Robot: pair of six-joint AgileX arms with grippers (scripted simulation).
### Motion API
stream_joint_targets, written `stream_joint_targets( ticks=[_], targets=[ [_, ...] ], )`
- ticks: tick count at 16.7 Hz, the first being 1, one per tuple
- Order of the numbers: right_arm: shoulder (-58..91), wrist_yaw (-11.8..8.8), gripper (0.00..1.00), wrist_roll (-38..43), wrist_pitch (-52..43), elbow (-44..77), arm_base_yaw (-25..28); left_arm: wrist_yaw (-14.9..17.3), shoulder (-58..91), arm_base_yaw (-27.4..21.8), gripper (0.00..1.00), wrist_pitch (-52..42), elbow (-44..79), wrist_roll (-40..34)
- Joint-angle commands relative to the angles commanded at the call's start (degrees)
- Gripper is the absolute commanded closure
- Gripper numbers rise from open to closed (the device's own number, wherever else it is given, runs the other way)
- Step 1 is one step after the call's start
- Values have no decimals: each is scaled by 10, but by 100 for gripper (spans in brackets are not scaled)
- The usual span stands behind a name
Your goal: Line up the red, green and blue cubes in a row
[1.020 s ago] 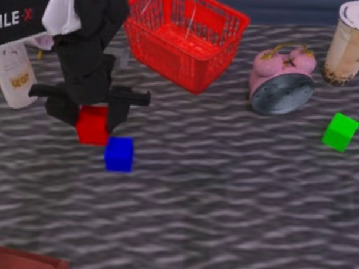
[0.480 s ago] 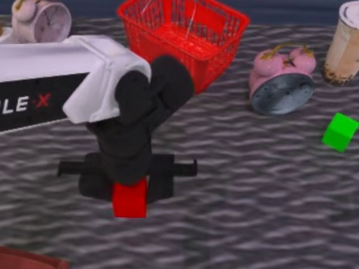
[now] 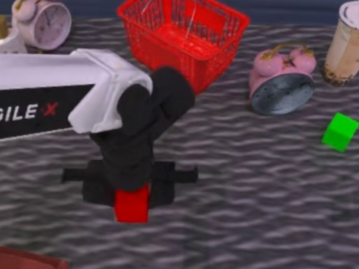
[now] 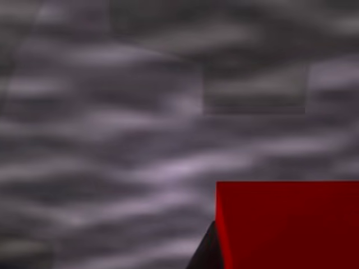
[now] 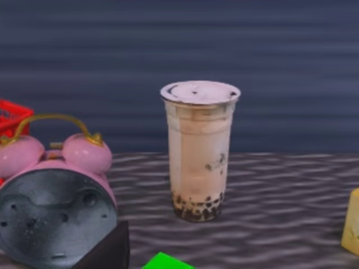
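Red cube (image 3: 131,206) in left gripper (image 3: 130,190)

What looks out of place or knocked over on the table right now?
One pink alarm clock, right of the red wire basket, lies tipped with its grey back showing, while the other pink clock at far left stands upright.

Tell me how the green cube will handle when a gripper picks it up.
The green cube looks solid with flat faces, so it will probably stay rigid between fingers. Sitting flat on the table, it seems unlikely to roll. Its smooth sides might slip under a weak grip.
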Motion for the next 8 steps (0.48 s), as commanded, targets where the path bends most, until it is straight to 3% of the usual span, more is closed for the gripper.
stream_joint_targets(
  ticks=[4, 8],
  targets=[
    [0, 0, 0, 0, 0, 0, 0, 0, 35, 1, 100, 95, -52, -1],
    [0, 0, 0, 0, 0, 0, 0, 0, 46, 0, 100, 116, -67, -1]
  ],
)
